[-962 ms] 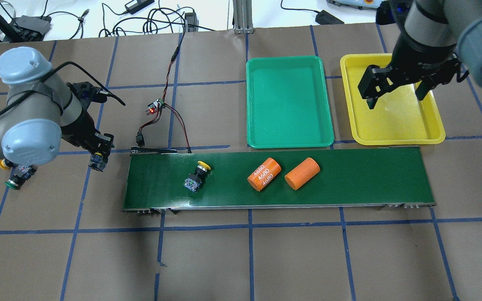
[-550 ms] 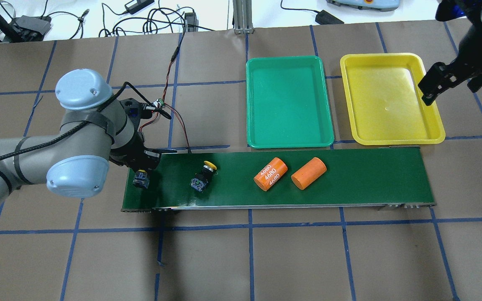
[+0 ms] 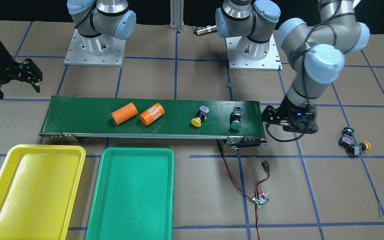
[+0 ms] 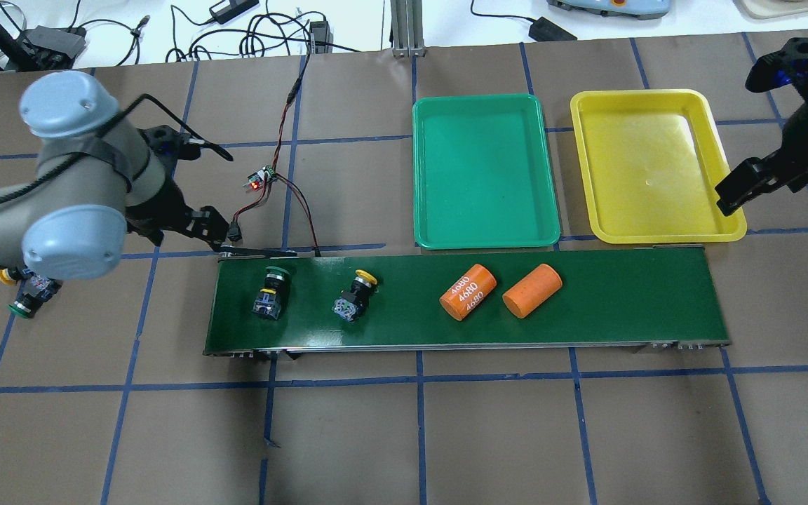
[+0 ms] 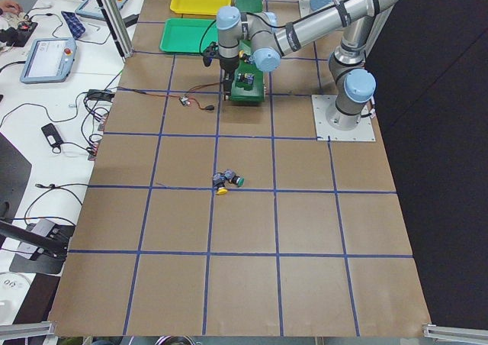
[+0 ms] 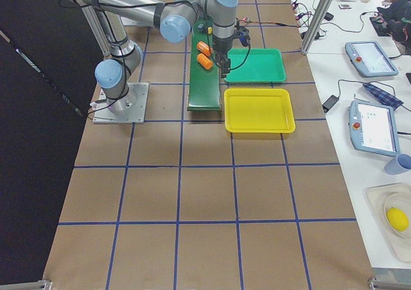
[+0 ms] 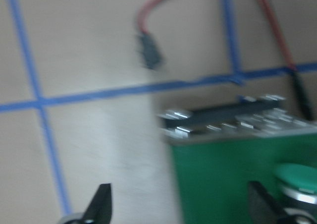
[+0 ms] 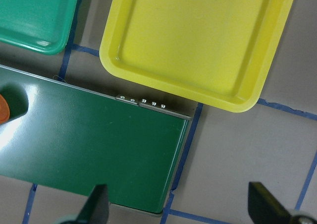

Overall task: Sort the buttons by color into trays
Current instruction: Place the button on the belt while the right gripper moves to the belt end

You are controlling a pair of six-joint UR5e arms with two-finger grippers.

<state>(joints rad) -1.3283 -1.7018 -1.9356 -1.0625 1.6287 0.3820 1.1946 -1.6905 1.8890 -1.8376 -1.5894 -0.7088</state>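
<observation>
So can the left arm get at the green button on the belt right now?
Probably yes. The left gripper is open, just off the end of the belt, and the green button lies close by with nothing between them. The yellow button sits further along.

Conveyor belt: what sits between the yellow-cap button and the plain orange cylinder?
Only the orange cylinder printed 4680, lying on its side on the belt; the yellow-cap button and plain orange cylinder flank it. Clearest in the overhead view.
</observation>
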